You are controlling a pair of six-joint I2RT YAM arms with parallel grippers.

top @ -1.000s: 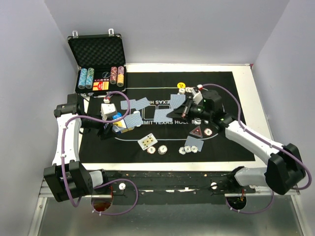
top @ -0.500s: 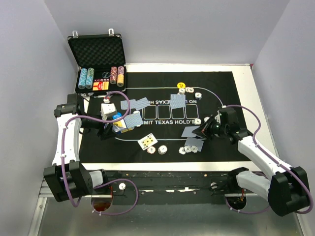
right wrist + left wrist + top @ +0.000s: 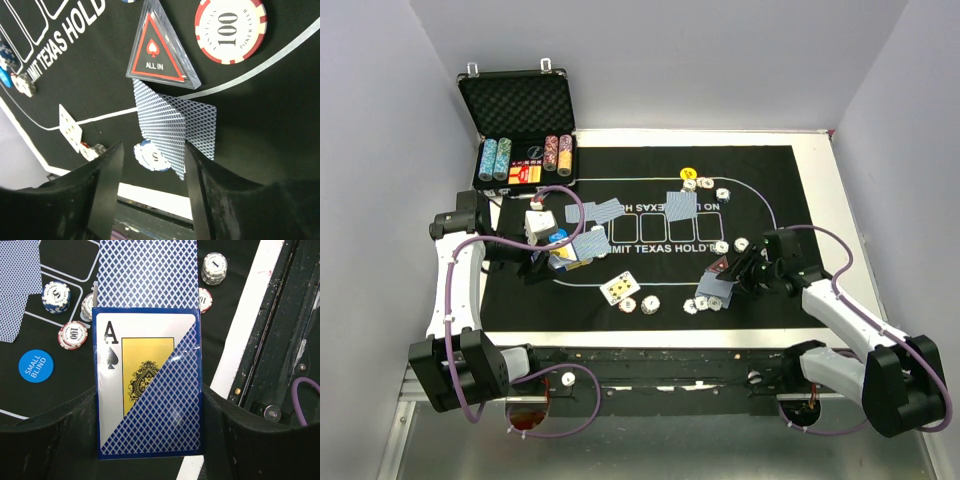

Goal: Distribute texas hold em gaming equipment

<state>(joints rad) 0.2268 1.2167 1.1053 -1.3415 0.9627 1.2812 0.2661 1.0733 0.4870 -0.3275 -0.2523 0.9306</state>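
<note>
My left gripper (image 3: 149,410) is shut on a blue-backed deck of cards (image 3: 147,385) whose ace of spades shows, held over the left of the mat (image 3: 545,262). My right gripper (image 3: 152,165) stands open at the near right (image 3: 745,268). A blue-backed card (image 3: 162,125) slants between its fingers, close to the right finger (image 3: 200,170), with a gap on the left. It overlaps another card (image 3: 202,125) lying on the mat. Just beyond lie the red triangular "ALL IN" marker (image 3: 157,50) and a red 100 chip (image 3: 230,30). A blue chip (image 3: 150,156) lies under the jaws.
The black mat (image 3: 780,190) carries scattered cards (image 3: 681,204), a face-up card (image 3: 618,287), chips (image 3: 648,303), a yellow button (image 3: 688,172) and a blue "SMALL BLIND" button (image 3: 35,365). The open case (image 3: 520,120) with chip rows stands at the far left.
My right arm has carried a card from the mat's middle back to the near right, beside the triangular marker, and its jaws have opened. The left arm has not moved.
</note>
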